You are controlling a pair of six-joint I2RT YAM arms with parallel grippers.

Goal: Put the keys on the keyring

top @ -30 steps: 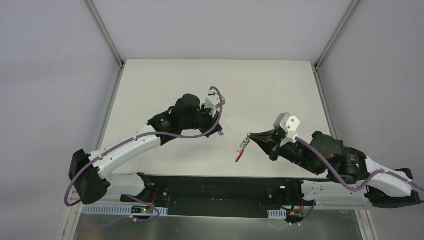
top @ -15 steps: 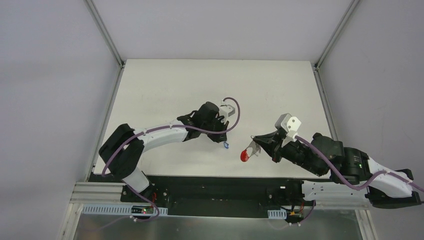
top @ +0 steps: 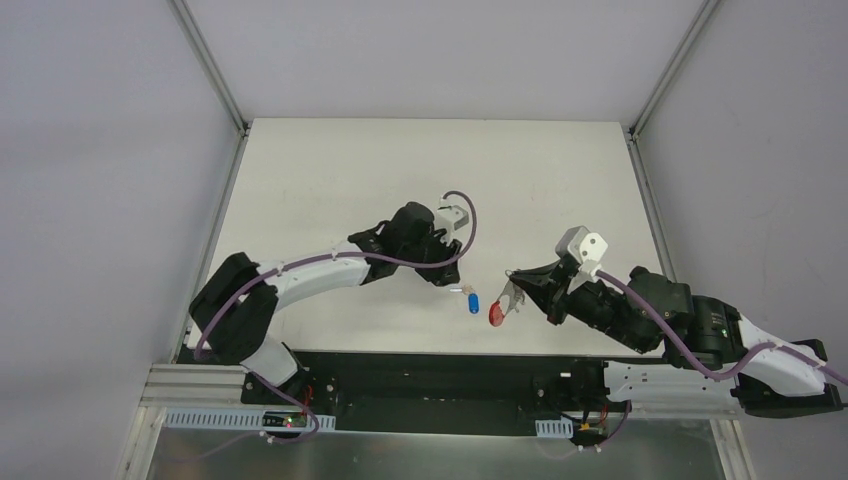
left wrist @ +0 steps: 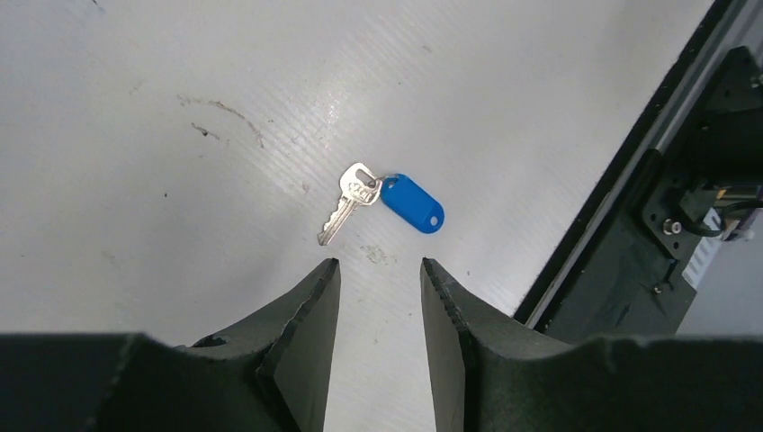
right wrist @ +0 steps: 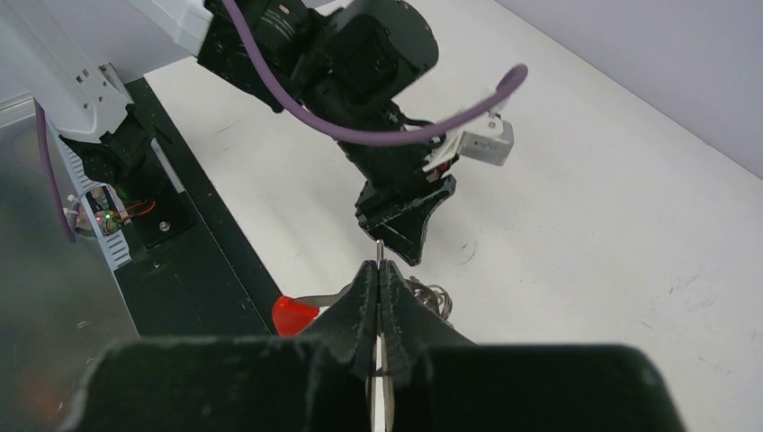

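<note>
The small metal key (left wrist: 346,202) and its blue oblong tag (left wrist: 412,202) lie flat on the white table, just ahead of my left gripper (left wrist: 378,263). That gripper is open and empty. In the top view the blue tag (top: 473,300) lies between my left gripper (top: 450,280) and my right gripper (top: 515,287). My right gripper (right wrist: 380,265) is shut on a thin wire ring of the keyring. The silver rings (right wrist: 430,297) bunch to the right of its fingers. The red curved strip (right wrist: 295,313) hangs to their left and also shows in the top view (top: 497,315).
The black front rail (top: 430,375) runs along the near table edge, close below the key and the red strip. It shows at the right of the left wrist view (left wrist: 684,189). White table (top: 330,180) stretches behind both arms.
My left gripper has let go of the key, which now lies on the table with its blue tag. The left arm swung down and right. My right gripper stayed shut on the keyring.
</note>
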